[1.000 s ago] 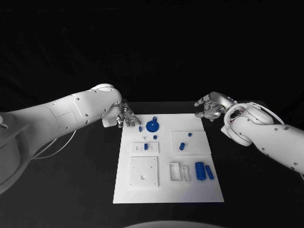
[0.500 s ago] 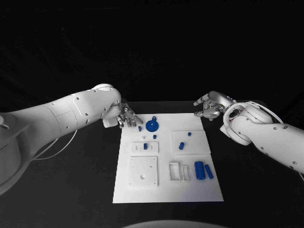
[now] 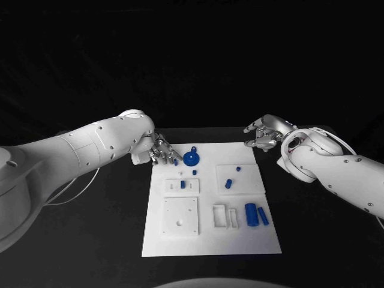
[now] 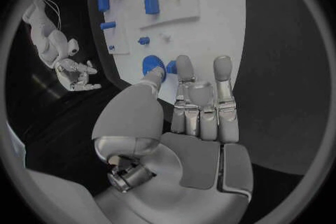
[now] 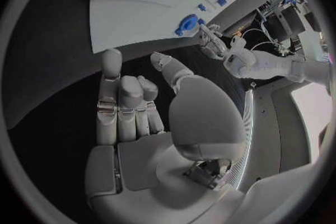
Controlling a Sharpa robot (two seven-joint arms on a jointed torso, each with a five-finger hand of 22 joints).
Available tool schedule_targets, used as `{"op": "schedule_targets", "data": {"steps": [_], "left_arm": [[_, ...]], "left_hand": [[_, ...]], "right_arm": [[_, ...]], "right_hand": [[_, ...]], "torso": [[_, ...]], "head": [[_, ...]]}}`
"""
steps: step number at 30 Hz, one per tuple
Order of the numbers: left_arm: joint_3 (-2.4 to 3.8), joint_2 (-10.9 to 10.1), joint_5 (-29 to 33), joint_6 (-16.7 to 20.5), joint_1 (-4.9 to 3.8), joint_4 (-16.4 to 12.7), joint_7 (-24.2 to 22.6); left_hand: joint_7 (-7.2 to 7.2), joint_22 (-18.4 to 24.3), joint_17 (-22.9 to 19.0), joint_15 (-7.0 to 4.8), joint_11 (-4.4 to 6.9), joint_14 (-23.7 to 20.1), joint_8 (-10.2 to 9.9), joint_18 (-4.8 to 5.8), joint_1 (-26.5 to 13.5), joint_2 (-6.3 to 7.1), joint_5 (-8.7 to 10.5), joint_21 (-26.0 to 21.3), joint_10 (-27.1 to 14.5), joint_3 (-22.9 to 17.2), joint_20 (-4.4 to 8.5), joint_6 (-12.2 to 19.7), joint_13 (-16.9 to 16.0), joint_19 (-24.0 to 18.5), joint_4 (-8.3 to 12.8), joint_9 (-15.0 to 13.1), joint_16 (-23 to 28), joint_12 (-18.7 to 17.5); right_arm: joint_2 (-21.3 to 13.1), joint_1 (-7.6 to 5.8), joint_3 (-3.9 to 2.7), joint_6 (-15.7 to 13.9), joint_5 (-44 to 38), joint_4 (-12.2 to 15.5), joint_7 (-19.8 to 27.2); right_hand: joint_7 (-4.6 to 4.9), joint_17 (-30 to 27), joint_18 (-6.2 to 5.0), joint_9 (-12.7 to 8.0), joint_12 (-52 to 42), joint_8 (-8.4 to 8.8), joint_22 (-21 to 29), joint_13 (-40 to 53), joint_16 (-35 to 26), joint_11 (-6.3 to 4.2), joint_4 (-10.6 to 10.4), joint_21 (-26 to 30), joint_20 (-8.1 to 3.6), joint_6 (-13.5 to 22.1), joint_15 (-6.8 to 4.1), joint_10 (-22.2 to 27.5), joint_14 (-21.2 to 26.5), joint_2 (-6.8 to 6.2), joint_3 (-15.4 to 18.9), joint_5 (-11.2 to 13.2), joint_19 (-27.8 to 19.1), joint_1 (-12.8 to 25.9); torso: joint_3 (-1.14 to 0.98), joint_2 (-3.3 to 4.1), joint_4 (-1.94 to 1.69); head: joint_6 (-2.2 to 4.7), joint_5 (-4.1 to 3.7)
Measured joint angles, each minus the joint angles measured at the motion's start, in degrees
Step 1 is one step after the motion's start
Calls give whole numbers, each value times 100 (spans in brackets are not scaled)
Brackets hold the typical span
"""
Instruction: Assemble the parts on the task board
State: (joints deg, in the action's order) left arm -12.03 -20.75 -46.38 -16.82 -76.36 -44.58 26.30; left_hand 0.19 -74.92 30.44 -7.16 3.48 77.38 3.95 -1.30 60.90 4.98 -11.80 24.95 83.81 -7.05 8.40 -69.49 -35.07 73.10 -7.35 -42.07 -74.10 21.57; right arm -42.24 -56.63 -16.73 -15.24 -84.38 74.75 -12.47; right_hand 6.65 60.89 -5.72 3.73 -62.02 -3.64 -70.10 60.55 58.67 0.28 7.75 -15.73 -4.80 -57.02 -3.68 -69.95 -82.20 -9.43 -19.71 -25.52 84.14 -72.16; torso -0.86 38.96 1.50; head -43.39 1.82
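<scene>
Dim overall, dark backdrop; board (image 3: pixel 211 240) bright and evenly lit, no hard shadows. Soft glare on arm shells. Heavy fisheye bending in wrist views.

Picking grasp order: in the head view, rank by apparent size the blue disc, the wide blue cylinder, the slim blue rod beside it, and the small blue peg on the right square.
1. Disc
2. Cylinder
3. Rod
4. Peg

Disc and cylinder look close; the disc lies farther away, so that order is unsure.

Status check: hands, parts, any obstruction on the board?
Left hand open at the round blue part. Right hand open, off the task board. Nothing in the way.
</scene>
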Motion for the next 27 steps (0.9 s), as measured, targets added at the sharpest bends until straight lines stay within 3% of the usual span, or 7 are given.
{"op": "schedule_targets", "data": {"steps": [11, 17, 22, 27], "left_arm": [[0, 25, 21, -29, 27, 43, -25], [0, 41, 45, -33, 36, 46, -39], [3, 40, 82, -33, 36, 43, -53], [5, 32, 144, -33, 32, 37, -68]], "left_hand": [[0, 1, 2, 0, 0, 0, 0, 0, 5, -134, 0, 0, 0, 76, 0, 0, 1, 0, 145, 20, 0, 0], [0, 1, 3, 0, 0, 0, 0, 0, 69, -373, -23, 0, 0, 142, 0, 0, 1, 0, 351, 42, 0, 0], [-20, 1, 6, 0, 0, 0, 0, 0, 295, -617, -361, 0, 0, 43, 0, 61, 11, 0, 617, 56, 0, 0], [-8, 1, 19, 1, -2, 1, -46, -1, 436, -758, -700, 0, -2, -162, 0, 115, 35, 0, 896, 93, 0, -20]], "right_arm": [[-3, 0, -1, 0, -2, 3, -5], [-2, 0, -2, 0, -3, 3, -6], [-1, 0, -2, 1, -4, -1, -7], [-1, 0, -2, 1, -4, -6, -8]], "right_hand": [[1, 0, 0, 0, 0, 0, 0, 0, 0, 0, 0, 0, 0, 1, 0, 0, 0, 0, 0, 0, 0, 0], [8, 0, 0, 0, 0, 0, 0, 0, 0, 0, 0, 0, 0, 9, 0, 0, 0, 0, 0, 0, 0, 0], [-3, 0, 0, 0, 0, 0, 15, 0, 0, 0, -16, 0, 0, -3, 0, 0, 0, -23, -16, 0, 0, 23], [-12, 0, 0, 0, 0, 0, 15, 0, 0, 0, -16, 0, 0, -12, 0, 0, 0, -23, -16, 0, 0, 23]], "torso": [[-4, -2, -5], [-3, -3, -8], [-2, -4, -8], [-1, -5, -9]], "head": [[-9, -14], [-13, -18], [-18, -22], [-27, -23]]}}
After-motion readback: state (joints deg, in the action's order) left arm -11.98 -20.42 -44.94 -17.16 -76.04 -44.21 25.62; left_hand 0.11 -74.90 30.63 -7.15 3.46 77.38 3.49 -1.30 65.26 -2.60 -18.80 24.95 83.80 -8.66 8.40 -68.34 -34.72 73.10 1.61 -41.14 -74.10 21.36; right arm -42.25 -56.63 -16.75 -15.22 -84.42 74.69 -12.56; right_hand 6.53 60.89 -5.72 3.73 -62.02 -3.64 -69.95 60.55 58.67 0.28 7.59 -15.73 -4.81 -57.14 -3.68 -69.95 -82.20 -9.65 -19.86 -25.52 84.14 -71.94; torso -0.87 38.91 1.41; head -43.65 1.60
